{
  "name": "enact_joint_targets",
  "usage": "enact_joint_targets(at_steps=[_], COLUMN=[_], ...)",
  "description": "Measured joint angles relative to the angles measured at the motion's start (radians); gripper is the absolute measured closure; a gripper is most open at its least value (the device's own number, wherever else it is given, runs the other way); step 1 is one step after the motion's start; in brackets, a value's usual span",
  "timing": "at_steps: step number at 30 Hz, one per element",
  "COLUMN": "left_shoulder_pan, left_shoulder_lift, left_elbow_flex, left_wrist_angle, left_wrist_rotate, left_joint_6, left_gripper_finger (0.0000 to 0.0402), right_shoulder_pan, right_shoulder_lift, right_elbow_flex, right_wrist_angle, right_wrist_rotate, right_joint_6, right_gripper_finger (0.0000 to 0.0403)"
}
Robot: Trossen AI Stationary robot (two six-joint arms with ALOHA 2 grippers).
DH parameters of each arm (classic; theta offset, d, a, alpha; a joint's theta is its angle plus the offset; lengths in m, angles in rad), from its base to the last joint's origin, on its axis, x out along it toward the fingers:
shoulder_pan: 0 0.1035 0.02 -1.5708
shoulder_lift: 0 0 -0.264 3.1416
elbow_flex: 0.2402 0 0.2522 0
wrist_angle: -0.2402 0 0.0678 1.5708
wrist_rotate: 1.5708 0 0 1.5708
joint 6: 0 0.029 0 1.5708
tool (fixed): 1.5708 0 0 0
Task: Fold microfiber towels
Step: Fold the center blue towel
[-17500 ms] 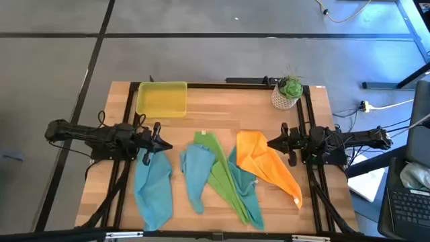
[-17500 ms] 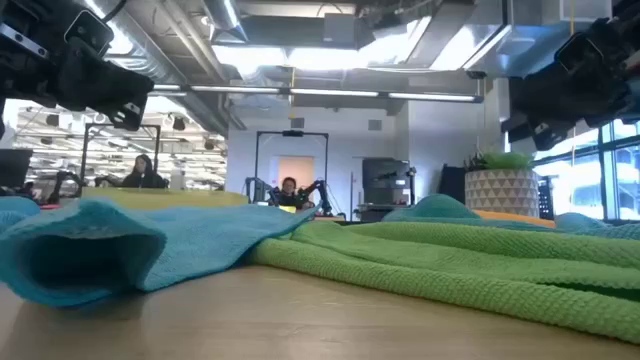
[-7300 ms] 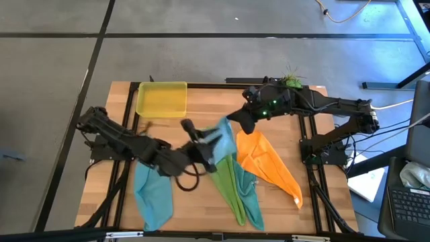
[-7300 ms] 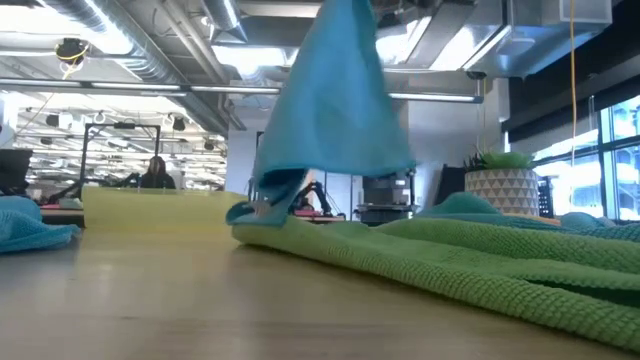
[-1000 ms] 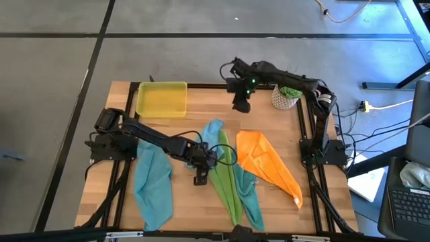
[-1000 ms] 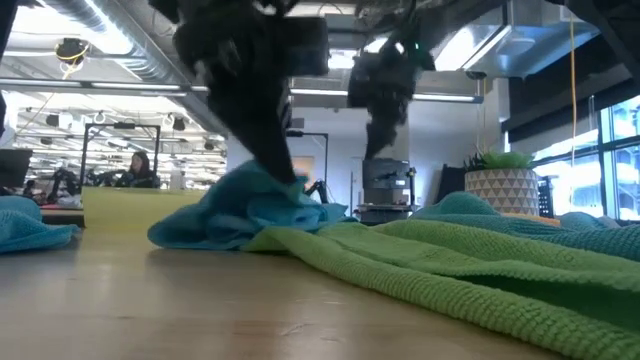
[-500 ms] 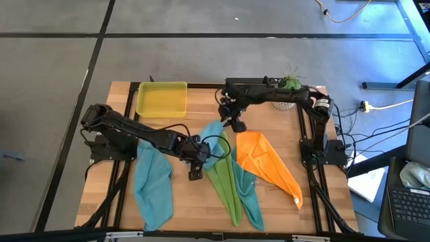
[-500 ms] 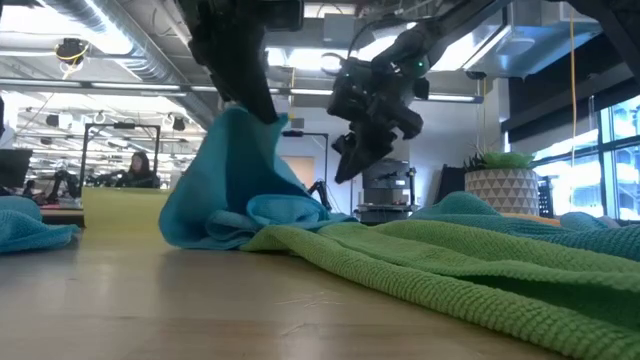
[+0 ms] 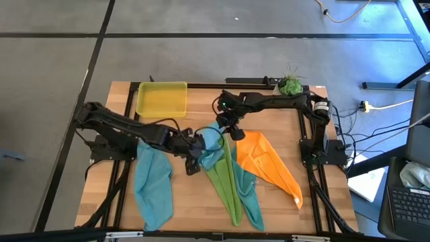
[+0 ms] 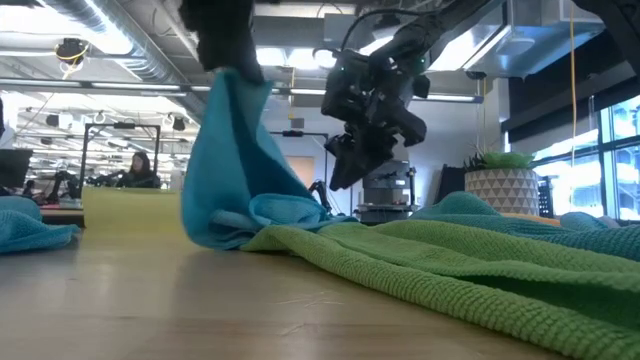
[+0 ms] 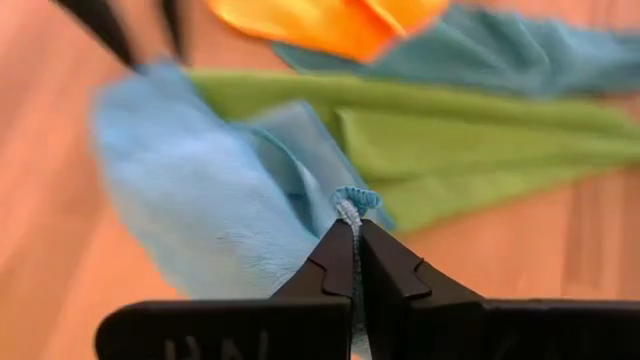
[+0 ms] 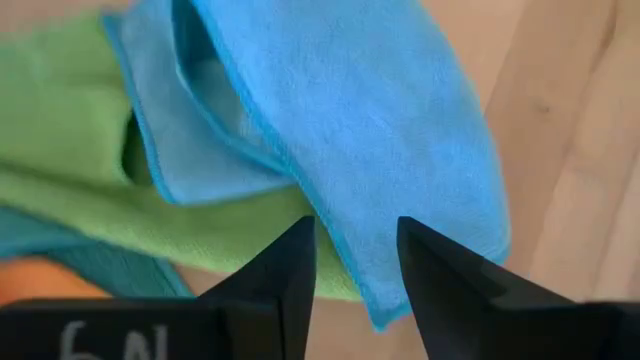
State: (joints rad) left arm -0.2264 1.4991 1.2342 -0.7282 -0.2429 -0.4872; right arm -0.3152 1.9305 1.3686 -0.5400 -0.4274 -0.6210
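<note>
A light blue microfiber towel [image 9: 213,140] is partly raised at the table's middle; its top [image 10: 232,90] is up in the air, its lower folds [image 10: 262,218] rest on the wood and on the lime green towel [image 9: 225,176]. My left gripper [image 9: 197,149] is shut on it. My right gripper [image 9: 232,131] hovers open just above the towel's far end, one finger on each side of a hem [image 12: 345,262]. Orange [image 9: 265,161], teal [image 9: 253,200] and a second light blue towel [image 9: 153,185] lie flat. My left gripper pinches a bunched bit of the light blue towel's hem [image 11: 350,203] between its two fingertips [image 11: 335,250], coming slanting down from the table's left. That hem is lifted; the cloth hangs down from it in loose folds, with its lower part on the table.
A yellow-green tray [image 9: 161,99] sits at the far left, a potted plant [image 9: 289,91] at the far right. Bare wood shows between the tray and the towels and along the near left edge.
My left gripper has risen and drawn back toward the table's left, pulling the light blue towel's hem up from a low heap into a tall peak; its lower folds stay on the table. My right gripper has come from the far edge down to the towel's far end.
</note>
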Motion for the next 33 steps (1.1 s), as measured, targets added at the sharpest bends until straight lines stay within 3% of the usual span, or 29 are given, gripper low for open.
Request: enact_joint_targets(at_steps=[4,11,17,24,29,33], left_shoulder_pan=[0.006,0.044,0.064,0.068,0.062,0.047], left_shoulder_lift=[-0.051,-0.082,-0.106,-0.155,-0.157,-0.158], left_elbow_flex=[0.026,0.027,0.027,0.081,0.095,0.096], left_wrist_angle=[-0.058,-0.093,-0.089,-0.107,-0.137,-0.140], left_wrist_rotate=[-0.094,-0.115,-0.148,-0.257,-0.264,-0.264], left_joint_6=[-0.037,-0.055,-0.076,-0.088,-0.085,-0.098], left_gripper_finger=[0.0401,0.0401,0.0401,0.0402,0.0402,0.0401], right_shoulder_pan=[0.023,0.092,0.141,0.163,0.152,0.131], right_shoulder_lift=[0.000,0.000,0.000,0.000,0.000,0.000], right_elbow_flex=[0.043,0.153,0.213,0.241,0.271,0.282], right_wrist_angle=[-0.001,0.044,0.064,0.141,0.148,0.147], right_wrist_rotate=[-0.082,-0.158,-0.153,-0.150,-0.056,-0.043], right_joint_6=[0.123,0.280,0.405,0.571,0.595,0.631], right_gripper_finger=[0.0259,0.0259,0.0260,0.0260,0.0260,0.0260])
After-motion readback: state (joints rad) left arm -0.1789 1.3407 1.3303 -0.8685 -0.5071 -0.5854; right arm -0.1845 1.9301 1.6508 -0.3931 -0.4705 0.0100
